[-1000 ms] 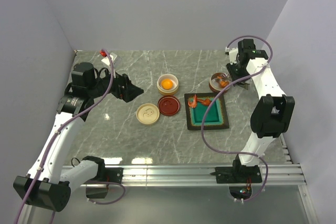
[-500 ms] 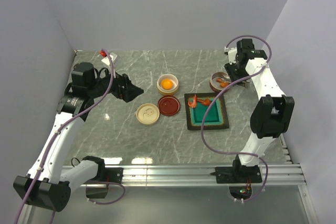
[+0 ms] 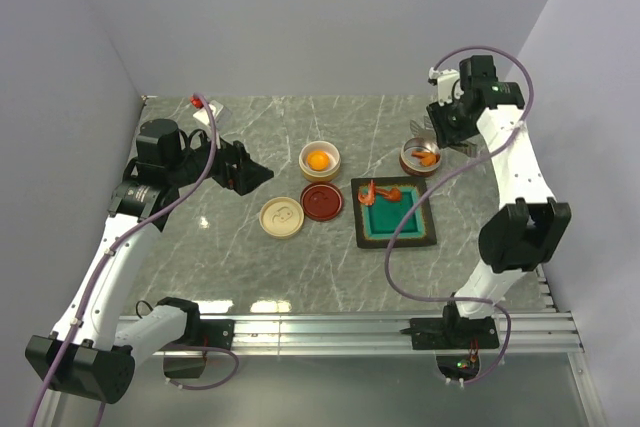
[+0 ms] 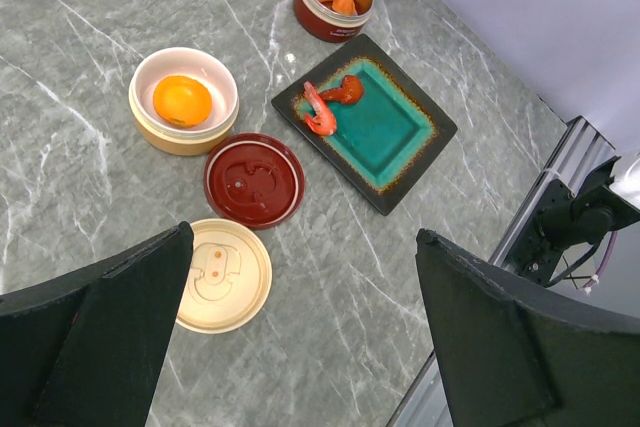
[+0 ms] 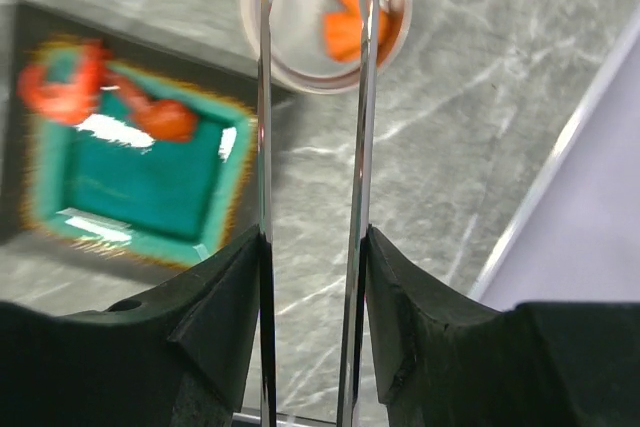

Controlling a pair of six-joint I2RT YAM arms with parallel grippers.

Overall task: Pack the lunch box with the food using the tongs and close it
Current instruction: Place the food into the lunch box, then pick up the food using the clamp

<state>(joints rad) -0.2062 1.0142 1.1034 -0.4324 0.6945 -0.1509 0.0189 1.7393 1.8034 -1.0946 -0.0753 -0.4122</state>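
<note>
My right gripper (image 5: 312, 242) is shut on the silver tongs (image 5: 266, 97). Their two arms stand apart, and their tips hang above the red-brown bowl (image 5: 390, 42). An orange shrimp-like piece (image 5: 345, 22) lies in that bowl. In the top view the right gripper (image 3: 447, 125) is high, just behind the bowl (image 3: 420, 156). Two red shrimp pieces (image 3: 380, 190) lie at the far end of the teal tray (image 3: 430, 217). The cream bowl (image 3: 319, 159) holds the round orange piece (image 4: 183, 100). My left gripper (image 3: 250, 172) hovers open and empty at the left.
A dark red lid (image 3: 322, 201) and a cream lid (image 3: 282, 217) lie flat in front of the cream bowl. A metal rail (image 3: 350, 327) runs along the near table edge. Grey walls close in the back and both sides.
My right gripper has risen and drawn back from the red-brown bowl, and the tongs' arms have spread. The orange piece stays in the bowl. The left arm has not moved.
</note>
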